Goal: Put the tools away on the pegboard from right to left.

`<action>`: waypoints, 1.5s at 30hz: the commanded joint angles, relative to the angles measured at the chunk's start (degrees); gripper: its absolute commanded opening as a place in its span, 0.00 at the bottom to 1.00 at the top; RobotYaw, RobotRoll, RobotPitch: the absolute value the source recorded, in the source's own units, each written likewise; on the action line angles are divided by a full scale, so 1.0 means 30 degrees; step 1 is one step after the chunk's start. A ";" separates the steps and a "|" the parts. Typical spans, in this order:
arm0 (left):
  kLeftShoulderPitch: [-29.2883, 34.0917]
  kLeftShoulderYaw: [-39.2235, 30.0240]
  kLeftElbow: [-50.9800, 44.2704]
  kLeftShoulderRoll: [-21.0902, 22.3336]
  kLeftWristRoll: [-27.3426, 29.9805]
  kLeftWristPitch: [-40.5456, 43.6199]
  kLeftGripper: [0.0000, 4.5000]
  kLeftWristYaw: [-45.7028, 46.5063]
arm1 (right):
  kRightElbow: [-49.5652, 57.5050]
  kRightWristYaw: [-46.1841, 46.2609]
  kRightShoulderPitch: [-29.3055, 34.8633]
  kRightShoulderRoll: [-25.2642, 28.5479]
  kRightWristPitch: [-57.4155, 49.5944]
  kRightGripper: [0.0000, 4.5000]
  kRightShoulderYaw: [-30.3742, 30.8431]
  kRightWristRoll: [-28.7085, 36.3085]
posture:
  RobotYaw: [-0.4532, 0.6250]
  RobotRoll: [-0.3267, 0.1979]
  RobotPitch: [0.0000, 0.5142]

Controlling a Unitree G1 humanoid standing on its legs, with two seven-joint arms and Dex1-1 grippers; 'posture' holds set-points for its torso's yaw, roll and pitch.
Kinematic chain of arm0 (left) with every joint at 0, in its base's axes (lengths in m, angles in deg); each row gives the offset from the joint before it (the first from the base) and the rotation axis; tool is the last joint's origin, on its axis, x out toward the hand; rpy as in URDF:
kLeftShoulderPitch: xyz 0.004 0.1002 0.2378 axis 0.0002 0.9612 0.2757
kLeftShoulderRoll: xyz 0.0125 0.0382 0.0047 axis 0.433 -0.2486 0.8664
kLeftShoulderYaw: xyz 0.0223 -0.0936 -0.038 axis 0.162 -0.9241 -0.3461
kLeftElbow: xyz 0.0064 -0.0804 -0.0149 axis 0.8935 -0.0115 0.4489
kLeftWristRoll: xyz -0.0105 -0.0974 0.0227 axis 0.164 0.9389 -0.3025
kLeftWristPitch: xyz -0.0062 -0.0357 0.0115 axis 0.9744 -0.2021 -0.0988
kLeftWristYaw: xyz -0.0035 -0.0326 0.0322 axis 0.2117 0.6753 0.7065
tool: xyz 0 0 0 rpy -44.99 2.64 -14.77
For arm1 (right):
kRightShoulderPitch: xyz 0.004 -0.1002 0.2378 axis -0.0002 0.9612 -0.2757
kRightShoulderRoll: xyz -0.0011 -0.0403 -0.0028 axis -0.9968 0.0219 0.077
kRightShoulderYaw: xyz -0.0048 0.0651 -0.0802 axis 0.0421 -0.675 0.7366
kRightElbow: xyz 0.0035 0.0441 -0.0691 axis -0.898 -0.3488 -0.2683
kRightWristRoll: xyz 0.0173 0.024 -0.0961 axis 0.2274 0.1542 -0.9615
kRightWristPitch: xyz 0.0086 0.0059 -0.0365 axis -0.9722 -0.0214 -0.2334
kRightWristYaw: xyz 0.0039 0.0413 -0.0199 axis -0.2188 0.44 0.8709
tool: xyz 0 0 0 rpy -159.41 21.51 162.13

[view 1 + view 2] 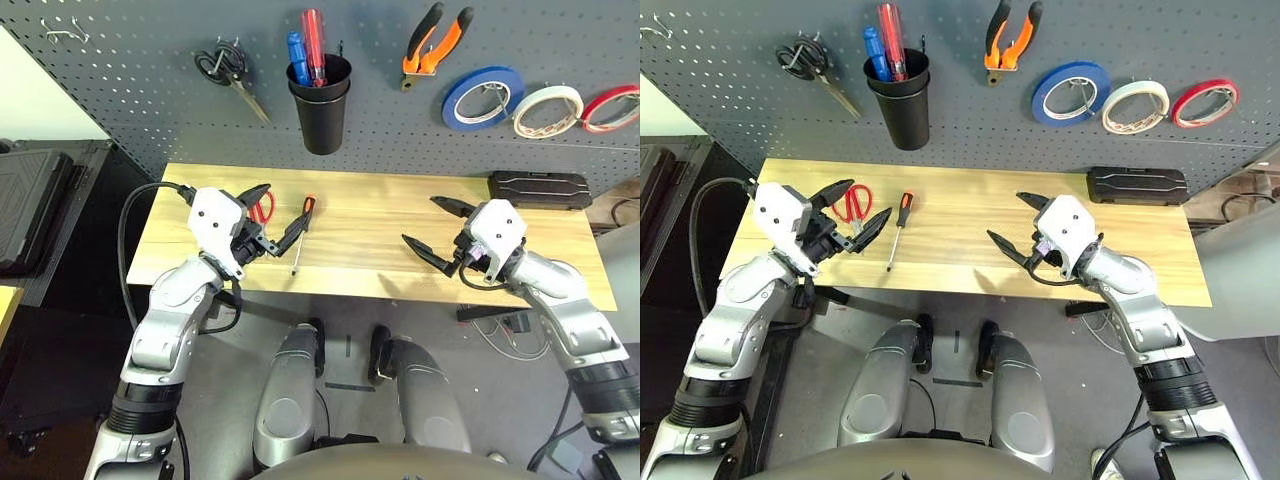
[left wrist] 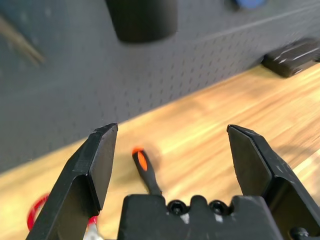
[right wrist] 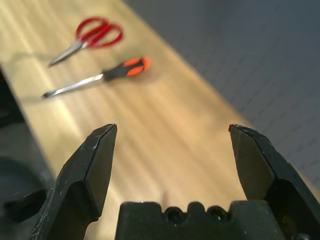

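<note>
The pegboard rises behind the wooden table. On it hang the orange-and-black pliers and the white tape roll. The red-handled scissors and the slim screwdriver lie on the table's left part. My left gripper hovers open well above the table's left part and holds nothing. My right gripper is open and empty over the table's right half, well away from both tools. The right wrist view looks across to the screwdriver and scissors.
The pegboard also carries black-handled scissors, a black cup with a blue and a red screwdriver, a blue tape roll and a red one. A black case lies at the table's back right.
</note>
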 commanded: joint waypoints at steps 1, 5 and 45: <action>0.0226 0.0888 0.0801 -0.0306 -0.0920 0.0609 1.00 0.0325 | 0.0623 -0.0638 0.0864 0.0198 -0.1663 0.99 0.0596 0.0205 | 0.57 0.62 0.55; -0.0079 0.1481 0.1645 -0.0630 -0.1486 0.1336 1.00 0.0503 | 0.1245 -0.0919 0.1562 0.0253 -0.2380 0.99 0.1074 -0.0101 | 0.56 0.62 0.58; -1.0668 0.1565 1.5089 -0.4027 -0.3356 0.9651 1.00 0.3322 | 0.3888 0.0739 0.3803 -0.0190 -0.4049 0.99 0.1981 -0.1814 | 0.42 0.62 0.78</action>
